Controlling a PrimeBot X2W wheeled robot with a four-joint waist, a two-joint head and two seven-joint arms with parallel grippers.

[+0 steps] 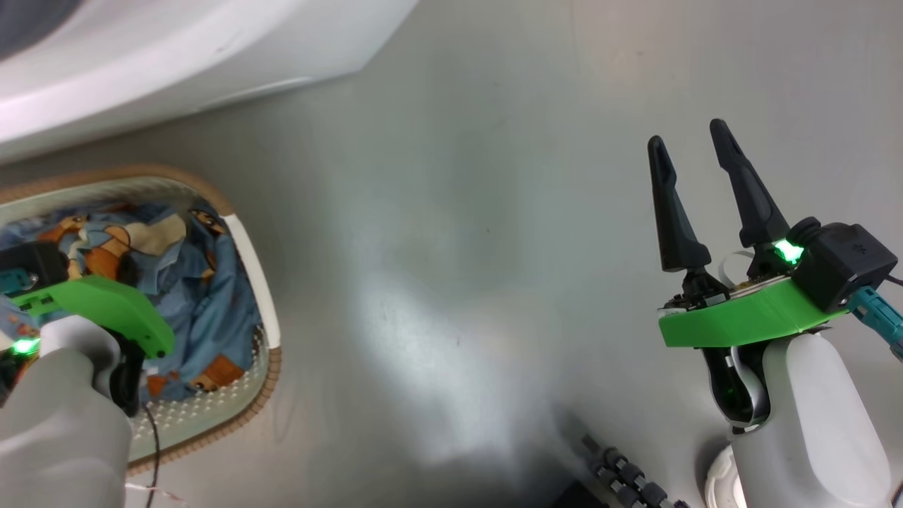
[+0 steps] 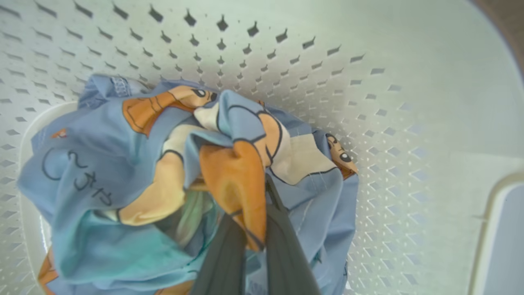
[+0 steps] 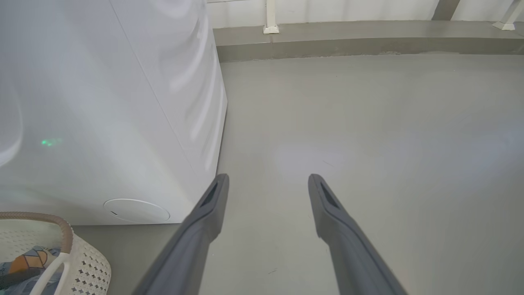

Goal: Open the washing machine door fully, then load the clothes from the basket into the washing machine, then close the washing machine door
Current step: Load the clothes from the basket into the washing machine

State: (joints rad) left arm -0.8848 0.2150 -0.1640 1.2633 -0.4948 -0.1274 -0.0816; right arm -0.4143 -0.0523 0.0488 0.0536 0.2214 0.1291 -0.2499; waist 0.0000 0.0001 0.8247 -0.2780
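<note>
The light blue fabric clothes printed with orange-brown cartoon animals sit bunched in a heap inside the small cream-white perforated plastic basket. The left tool is right down in there, its two dark fingers pinched together on an orange-printed fold at the top of the heap. A high fold makes sense: it's the easiest bit to nip, and the rest should trail up behind it (how much comes along, I can't say).

The basket stands on the grey floor, close beside the big white boxy washing machine, so the carry looks short. Over on the right, the right tool hangs above bare floor with its fingers spread wide, holding nothing. It's well apart from the basket and out of the left arm's way.

Watch the basket's brown woven-look rim, where trailing cloth could snag on the lift. Whether the way into the drum is open, I can't tell from here.
</note>
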